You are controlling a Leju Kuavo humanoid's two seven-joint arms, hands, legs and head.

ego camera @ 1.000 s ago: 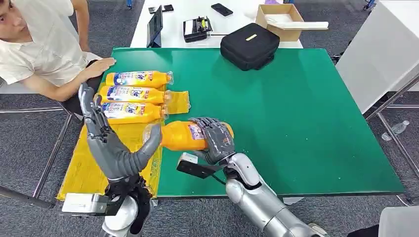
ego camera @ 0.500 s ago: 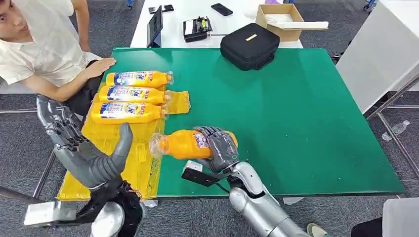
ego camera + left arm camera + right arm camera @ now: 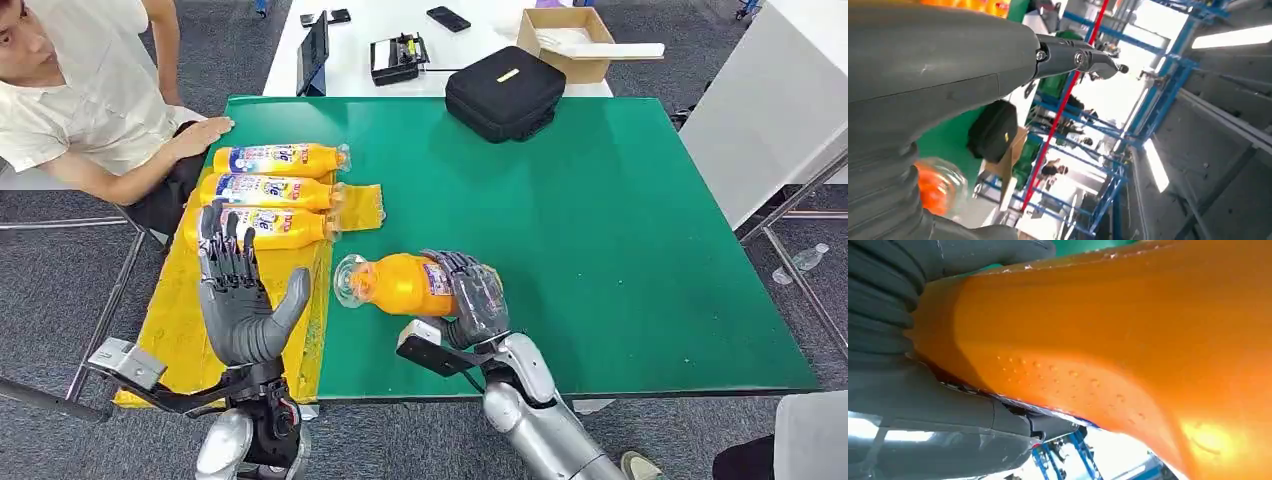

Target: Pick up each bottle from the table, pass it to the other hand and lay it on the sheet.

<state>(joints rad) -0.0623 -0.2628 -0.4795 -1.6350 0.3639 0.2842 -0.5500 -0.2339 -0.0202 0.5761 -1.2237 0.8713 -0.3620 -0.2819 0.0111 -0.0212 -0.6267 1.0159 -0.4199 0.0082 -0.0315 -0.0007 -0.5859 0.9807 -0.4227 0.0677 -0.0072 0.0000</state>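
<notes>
From my left wrist cam I see the left hand (image 3: 923,90) very close: grey ribbed cover, thick grey thumb, and one darker finger (image 3: 1078,57) stretched out straight, nothing held in it. Beside the cover sits the clear end of an orange bottle (image 3: 940,187), approx. touching the hand's edge in the pic, real contact I cannot tell. Behind is the green table (image 3: 945,137) w/ a black bag (image 3: 993,130) on it and a cardboard box (image 3: 1010,160) next to the bag. Further back: blue metal frames (image 3: 1108,135), a red bar (image 3: 1058,110), bright ceiling lights (image 3: 1230,37).

Silver jointed arms end in a dark grey left hand (image 3: 240,305) and right hand (image 3: 470,290).
</notes>
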